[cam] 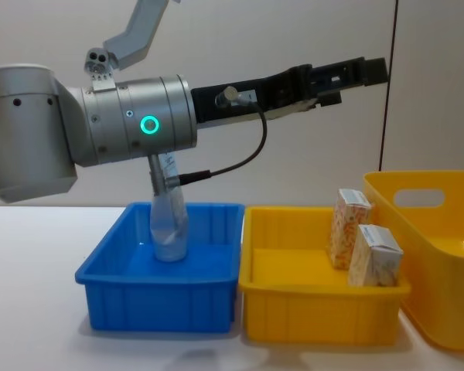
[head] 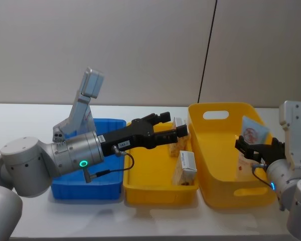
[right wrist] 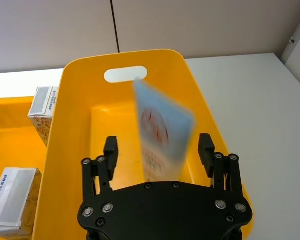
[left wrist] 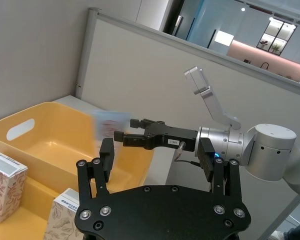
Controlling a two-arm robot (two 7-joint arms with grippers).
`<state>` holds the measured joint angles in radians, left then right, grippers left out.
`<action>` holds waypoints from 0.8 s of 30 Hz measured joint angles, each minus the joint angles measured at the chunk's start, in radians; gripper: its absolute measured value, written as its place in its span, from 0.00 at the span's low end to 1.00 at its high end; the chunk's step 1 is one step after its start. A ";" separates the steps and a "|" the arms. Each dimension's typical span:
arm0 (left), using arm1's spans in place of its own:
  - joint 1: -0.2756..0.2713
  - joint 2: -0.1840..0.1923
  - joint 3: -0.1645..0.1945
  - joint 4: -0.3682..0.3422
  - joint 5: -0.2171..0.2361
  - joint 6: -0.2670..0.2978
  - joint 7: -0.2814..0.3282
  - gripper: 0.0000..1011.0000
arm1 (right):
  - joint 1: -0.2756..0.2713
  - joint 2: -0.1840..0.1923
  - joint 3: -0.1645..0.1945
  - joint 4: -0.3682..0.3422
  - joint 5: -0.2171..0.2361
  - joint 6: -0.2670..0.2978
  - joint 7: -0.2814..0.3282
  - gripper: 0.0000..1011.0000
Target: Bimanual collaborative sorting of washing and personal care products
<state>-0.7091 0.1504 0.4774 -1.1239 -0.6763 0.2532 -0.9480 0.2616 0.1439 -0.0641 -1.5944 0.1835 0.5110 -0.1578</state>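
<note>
A pale blue-and-white tube [right wrist: 162, 132] hangs blurred between the spread fingers of my right gripper [right wrist: 157, 150], over the large yellow bin [right wrist: 85, 90]; neither finger touches it. From the head, that tube [head: 253, 131] shows just above the right gripper [head: 258, 146]. My left gripper [head: 174, 124] reaches over the middle yellow tray [head: 150, 193], open and holding nothing [left wrist: 155, 155]. Two speckled cartons [cam: 346, 228] [cam: 373, 256] stand in the tray's right part. Another tube [cam: 168, 220] stands leaning in the blue bin [cam: 158, 297].
Blue bin, yellow tray and large yellow bin [cam: 441, 255] stand side by side on a white table [head: 20, 115]. A grey wall panel rises behind. The left arm's thick body [cam: 131, 120] spans above the blue bin.
</note>
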 joint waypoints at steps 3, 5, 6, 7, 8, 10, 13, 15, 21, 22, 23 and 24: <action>0.000 0.000 0.000 0.000 0.000 0.000 0.000 0.99 | 0.000 -0.001 0.000 0.001 0.000 0.001 0.000 0.99; 0.000 0.000 0.000 0.000 0.000 0.000 0.000 0.99 | 0.000 -0.001 0.000 0.001 0.000 0.001 -0.001 0.99; 0.000 0.000 0.000 0.000 0.000 0.000 0.000 0.99 | 0.000 -0.001 0.000 0.001 0.000 0.001 -0.001 0.99; 0.000 0.000 0.000 0.000 0.000 0.000 0.000 0.99 | 0.000 -0.001 0.000 0.001 0.000 0.001 -0.001 0.99; 0.000 0.000 0.000 0.000 0.000 0.000 0.000 0.99 | 0.001 -0.001 0.000 0.001 0.000 0.001 -0.001 0.99; 0.000 0.000 0.000 0.000 0.000 0.000 0.000 0.99 | 0.001 -0.001 0.001 0.001 0.000 0.002 -0.001 0.99; 0.000 0.000 0.000 0.000 0.000 0.000 0.000 0.99 | 0.001 -0.002 0.001 0.002 0.000 0.002 -0.001 0.99; 0.000 0.000 0.000 0.000 0.000 0.000 0.000 0.99 | 0.001 -0.002 0.001 0.002 0.000 0.002 -0.001 0.99; 0.000 0.000 0.000 0.000 0.000 0.000 0.000 0.99 | -0.010 0.001 0.008 -0.016 0.013 -0.018 0.029 0.99; 0.000 0.000 0.000 0.000 0.000 0.000 0.000 0.99 | -0.012 0.002 0.009 -0.020 0.017 -0.023 0.035 0.99; 0.000 0.000 0.000 0.000 0.000 0.000 0.000 0.99 | -0.015 0.003 0.010 -0.024 0.020 -0.027 0.041 0.99; 0.000 0.000 0.000 0.000 0.000 0.000 0.000 0.99 | -0.019 0.005 0.013 -0.032 0.028 -0.038 0.057 0.99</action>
<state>-0.7091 0.1504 0.4774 -1.1239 -0.6763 0.2532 -0.9480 0.2423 0.1484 -0.0511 -1.6266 0.2119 0.4731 -0.1010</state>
